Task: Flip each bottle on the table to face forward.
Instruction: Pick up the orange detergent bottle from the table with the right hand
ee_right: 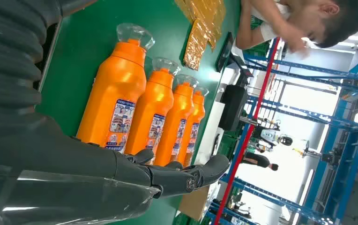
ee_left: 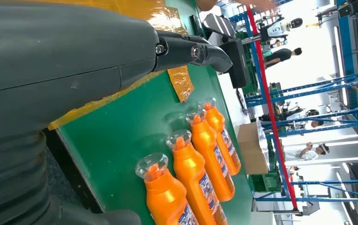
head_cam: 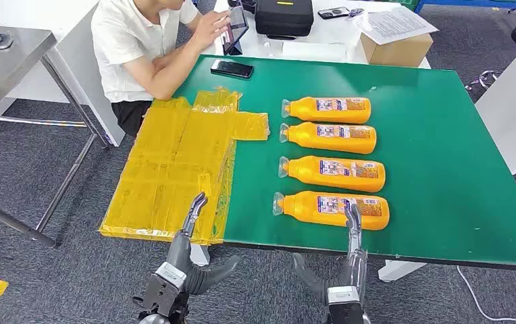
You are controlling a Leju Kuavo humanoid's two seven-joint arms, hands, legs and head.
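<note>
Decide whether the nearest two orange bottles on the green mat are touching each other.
Apart. The head view shows a strip of green mat between the nearest bottle and the second bottle.

The nearest bottle [head_cam: 333, 209] is partly hidden behind the right hand [head_cam: 354, 233]; its label print is too small to read.

Four orange bottles [head_cam: 333, 158] on green table [head_cam: 437, 175]
</note>
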